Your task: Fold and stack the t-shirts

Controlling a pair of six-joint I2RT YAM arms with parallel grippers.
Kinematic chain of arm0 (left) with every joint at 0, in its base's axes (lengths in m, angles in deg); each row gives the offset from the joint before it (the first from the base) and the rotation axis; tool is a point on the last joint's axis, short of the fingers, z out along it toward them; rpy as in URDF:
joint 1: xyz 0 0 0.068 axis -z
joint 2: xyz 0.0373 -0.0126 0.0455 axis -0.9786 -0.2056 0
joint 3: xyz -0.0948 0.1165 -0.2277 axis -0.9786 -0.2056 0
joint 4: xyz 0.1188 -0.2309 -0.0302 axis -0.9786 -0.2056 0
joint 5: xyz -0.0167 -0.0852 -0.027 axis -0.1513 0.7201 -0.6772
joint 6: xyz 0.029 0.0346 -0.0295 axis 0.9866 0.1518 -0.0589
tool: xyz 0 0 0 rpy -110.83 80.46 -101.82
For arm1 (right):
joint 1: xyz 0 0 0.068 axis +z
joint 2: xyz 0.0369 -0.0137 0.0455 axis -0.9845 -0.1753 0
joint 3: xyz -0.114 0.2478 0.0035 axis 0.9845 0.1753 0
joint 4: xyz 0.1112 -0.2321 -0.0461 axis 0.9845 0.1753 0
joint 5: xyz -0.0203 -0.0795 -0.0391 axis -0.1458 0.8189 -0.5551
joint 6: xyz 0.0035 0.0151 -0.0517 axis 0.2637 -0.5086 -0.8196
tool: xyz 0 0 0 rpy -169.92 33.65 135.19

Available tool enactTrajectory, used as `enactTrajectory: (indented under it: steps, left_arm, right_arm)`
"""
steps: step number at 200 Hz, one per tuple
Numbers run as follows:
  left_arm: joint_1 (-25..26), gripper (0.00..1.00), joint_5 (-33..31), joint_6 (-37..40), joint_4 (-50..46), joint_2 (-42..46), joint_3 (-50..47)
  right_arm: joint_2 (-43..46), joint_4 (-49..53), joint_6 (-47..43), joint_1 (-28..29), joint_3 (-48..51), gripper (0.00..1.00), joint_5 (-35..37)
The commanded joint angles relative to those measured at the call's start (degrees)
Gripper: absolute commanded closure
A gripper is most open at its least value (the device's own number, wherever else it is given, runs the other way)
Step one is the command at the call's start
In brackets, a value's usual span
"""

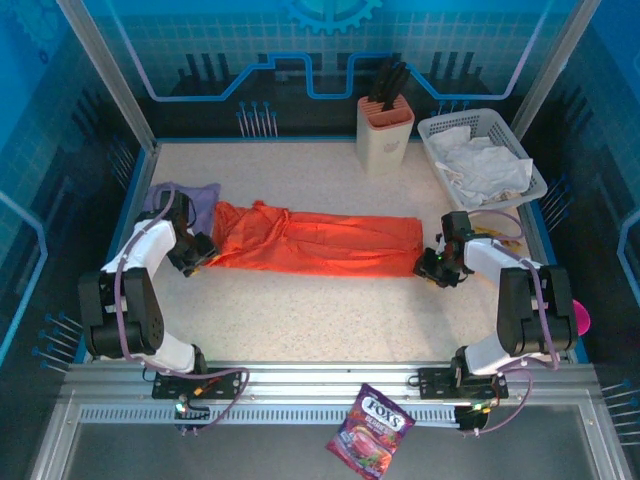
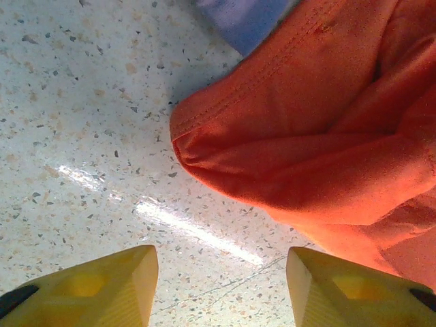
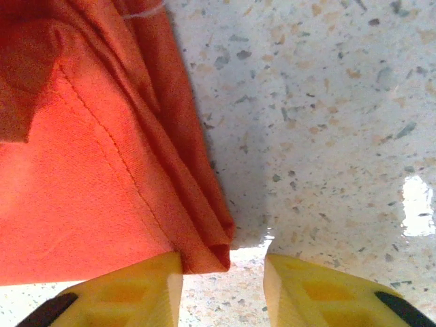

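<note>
The bright orange-red t-shirt (image 1: 320, 243) lies across the middle of the table as a long folded strip. The pale lavender t-shirt (image 1: 195, 195) lies bunched behind its left end, partly under my left arm. My left gripper (image 1: 203, 256) is low at the strip's left end. In the left wrist view it (image 2: 221, 266) stands open over bare table, with the orange shirt (image 2: 320, 129) just ahead and lavender cloth (image 2: 245, 20) beyond. My right gripper (image 1: 430, 266) is at the strip's right end. It (image 3: 223, 269) is open, and the shirt's corner (image 3: 208, 248) lies against its left finger (image 3: 129, 289).
A beige holder with dark handles (image 1: 385, 125) stands at the back. A white basket (image 1: 432, 128) of crumpled white cloths sits at the back right. A candy bag (image 1: 370, 430) lies on the front rail. Speckled tabletop (image 1: 330, 310) stretches in front of the orange shirt.
</note>
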Motion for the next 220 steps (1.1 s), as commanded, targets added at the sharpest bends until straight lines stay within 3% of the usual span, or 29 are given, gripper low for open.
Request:
enactTrajectory:
  steps: [1, 23, 49, 220]
  left_arm:
    - [-0.3, 0.47, 1.6, -0.9, 0.1, 1.8, 0.2]
    - [-0.3, 0.47, 1.6, -0.8, 0.0, 2.0, 0.7]
    - [-0.3, 0.47, 2.4, -0.9, 0.4, 1.9, 1.0]
    - [-0.3, 0.53, 1.5, -0.6, 0.9, 0.9, 0.3]
  right_arm:
    - [-0.9, -5.5, -0.7, 0.2, -1.1, 0.56, -5.3]
    - [0.2, -4.8, -1.0, 0.4, -0.9, 0.49, -5.2]
    - [0.8, -5.0, -1.2, 0.5, -0.9, 0.53, -5.4]
    - [-1.8, -0.9, -2.8, 1.6, -2.2, 0.52, 0.5]
